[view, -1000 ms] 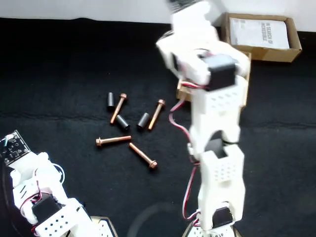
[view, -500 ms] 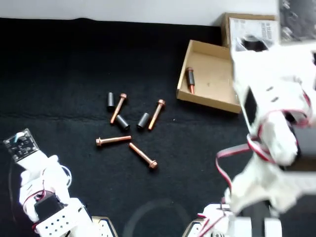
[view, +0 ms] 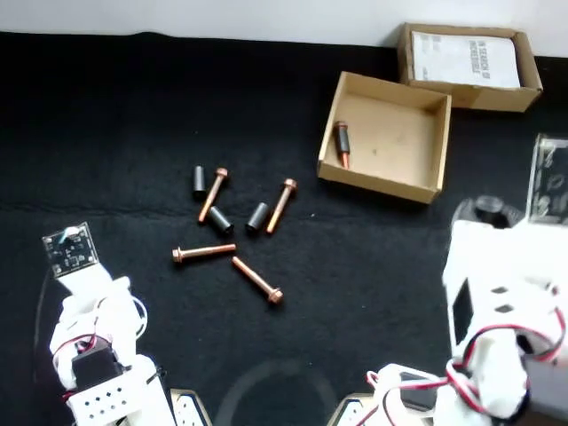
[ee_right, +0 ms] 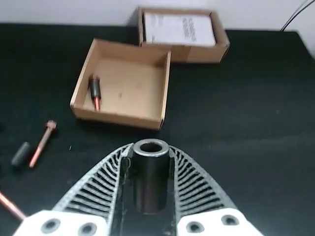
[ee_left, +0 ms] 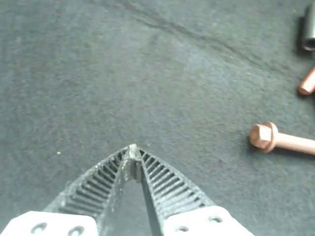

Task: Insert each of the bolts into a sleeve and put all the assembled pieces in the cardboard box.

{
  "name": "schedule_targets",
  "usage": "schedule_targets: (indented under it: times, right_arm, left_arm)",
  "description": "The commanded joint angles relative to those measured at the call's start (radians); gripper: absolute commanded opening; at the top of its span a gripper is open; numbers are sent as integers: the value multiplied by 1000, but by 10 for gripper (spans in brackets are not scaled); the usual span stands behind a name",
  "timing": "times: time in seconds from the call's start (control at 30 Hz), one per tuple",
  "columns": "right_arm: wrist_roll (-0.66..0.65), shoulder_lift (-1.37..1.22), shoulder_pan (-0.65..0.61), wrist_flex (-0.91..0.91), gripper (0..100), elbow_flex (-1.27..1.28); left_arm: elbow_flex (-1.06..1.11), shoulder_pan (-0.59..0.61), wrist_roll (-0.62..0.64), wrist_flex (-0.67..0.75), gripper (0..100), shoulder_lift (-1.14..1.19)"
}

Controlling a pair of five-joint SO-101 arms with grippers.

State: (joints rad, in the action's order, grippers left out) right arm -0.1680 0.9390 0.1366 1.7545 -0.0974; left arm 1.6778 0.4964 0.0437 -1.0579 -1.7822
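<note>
Our right gripper (ee_right: 150, 147) clamps a sleeve (ee_right: 149, 182) upright, and our left gripper (ee_left: 133, 150) is closed on nothing. Four bolts (view: 203, 253) lie loose on the mat (view: 106, 115). They look stiff, smooth and prone to roll, so we would pinch one mid-shank.

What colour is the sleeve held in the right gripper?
The sleeve is dark grey, nearly black; the right wrist view shows it best.
</note>
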Motion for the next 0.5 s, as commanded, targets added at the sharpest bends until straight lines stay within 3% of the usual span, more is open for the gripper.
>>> schedule_targets:
  times: [0.0, 0.33, 0.47]
  right_arm:
    - [6, 163, 12, 5, 7, 196]
    - [-2, 605, 12, 5, 7, 611]
    - [-2, 699, 12, 5, 7, 679]
  left_arm:
    - [-67, -62, -5, -6, 10, -27]
    - [-371, -305, -5, -106, 17, -22]
    - [-383, -338, -5, -112, 103, -22]
